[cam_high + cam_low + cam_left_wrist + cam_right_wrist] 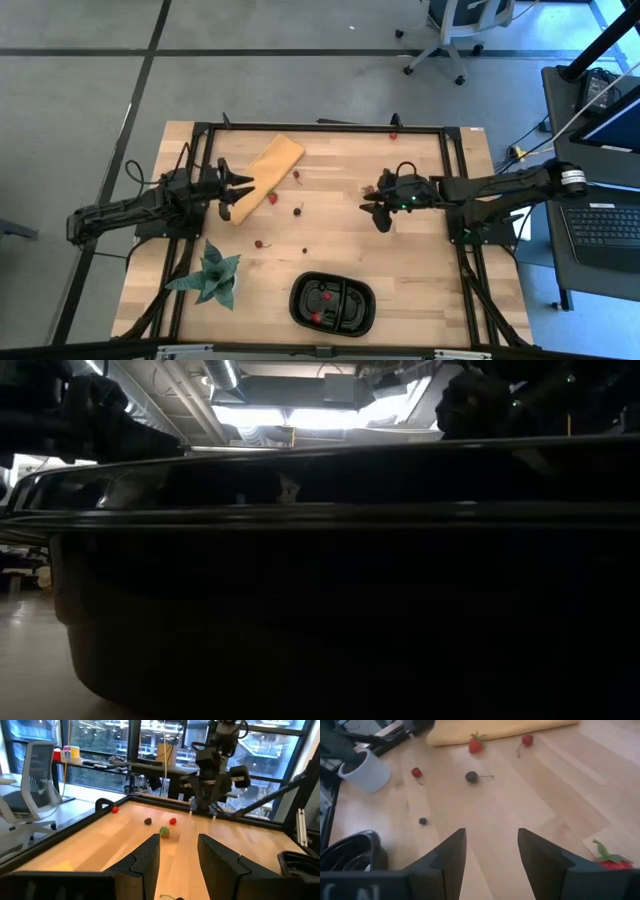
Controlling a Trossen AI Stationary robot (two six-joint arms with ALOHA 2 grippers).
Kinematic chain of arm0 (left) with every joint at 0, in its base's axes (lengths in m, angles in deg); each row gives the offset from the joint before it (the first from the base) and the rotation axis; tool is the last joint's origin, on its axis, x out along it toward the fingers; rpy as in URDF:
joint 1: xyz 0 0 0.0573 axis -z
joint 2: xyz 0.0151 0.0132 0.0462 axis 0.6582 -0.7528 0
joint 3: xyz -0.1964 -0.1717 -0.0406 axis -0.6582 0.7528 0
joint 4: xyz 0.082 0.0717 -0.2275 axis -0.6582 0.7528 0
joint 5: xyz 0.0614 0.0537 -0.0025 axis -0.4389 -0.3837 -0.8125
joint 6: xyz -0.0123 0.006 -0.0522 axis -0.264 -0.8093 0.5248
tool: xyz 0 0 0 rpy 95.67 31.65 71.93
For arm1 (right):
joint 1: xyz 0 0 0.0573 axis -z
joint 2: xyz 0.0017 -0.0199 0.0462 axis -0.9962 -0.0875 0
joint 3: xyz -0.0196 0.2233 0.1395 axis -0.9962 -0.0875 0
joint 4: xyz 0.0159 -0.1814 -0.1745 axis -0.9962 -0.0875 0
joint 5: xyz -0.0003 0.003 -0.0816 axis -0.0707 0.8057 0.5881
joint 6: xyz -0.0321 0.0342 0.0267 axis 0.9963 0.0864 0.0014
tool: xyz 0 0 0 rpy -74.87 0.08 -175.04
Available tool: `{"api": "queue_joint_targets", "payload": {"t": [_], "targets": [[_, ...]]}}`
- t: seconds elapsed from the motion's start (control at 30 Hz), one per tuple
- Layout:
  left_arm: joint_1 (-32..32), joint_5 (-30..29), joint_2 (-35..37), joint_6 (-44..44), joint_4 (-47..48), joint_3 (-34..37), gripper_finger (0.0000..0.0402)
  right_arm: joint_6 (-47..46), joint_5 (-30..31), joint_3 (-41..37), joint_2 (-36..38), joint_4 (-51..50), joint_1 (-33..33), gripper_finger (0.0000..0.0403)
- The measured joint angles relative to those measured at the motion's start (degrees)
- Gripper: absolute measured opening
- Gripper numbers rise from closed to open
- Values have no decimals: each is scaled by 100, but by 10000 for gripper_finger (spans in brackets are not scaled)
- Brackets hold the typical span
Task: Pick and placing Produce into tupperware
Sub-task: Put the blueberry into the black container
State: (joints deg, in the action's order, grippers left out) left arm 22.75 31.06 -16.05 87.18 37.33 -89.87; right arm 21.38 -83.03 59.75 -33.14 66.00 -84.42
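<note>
High view, left to right: left gripper (pixel 238 195) hovers over the table's left side, fingers parted with nothing between them, tips at the edge of the yellow cloth (pixel 267 175). One strawberry (pixel 272 198) lies on the wood right beside the cloth's lower edge, just right of those tips. Green spiky plant (pixel 212 275) stands near the front-left corner.

Mid-table: loose produce scattered on bare wood, a red piece (pixel 295 175) by the cloth's right edge, a dark berry (pixel 298 210) below it, a red one (pixel 260 243) and a tiny dark one (pixel 305 251) further front. All lie between the two grippers, none inside either gap.

Black tupperware (pixel 333 302) sits at front centre, well apart from both grippers, with red pieces already in its compartments.

Right gripper (pixel 378 211) hovers right of centre, jaws apart and empty. Right wrist view: a strawberry (pixel 611 861) lies just outside one finger (pixel 541 855); the rest of the fruit is well ahead.

One red piece (pixel 393 134) rests by the far frame rail.
</note>
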Motion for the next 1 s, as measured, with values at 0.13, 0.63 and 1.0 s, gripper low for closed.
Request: {"api": "queue_joint_targets", "payload": {"t": [0.13,0.63,1.0], "targets": [[16,160,-871,-79,-58,-378,125,8,26,-32,0,19,188,181],[913,592,-4687,-2393,1056,-3073,125,8,22,-32,0,15,495,181],[1062,309,-5297,-2085,1027,-3387,125,44,18,-29,0,8,495,181]]}}
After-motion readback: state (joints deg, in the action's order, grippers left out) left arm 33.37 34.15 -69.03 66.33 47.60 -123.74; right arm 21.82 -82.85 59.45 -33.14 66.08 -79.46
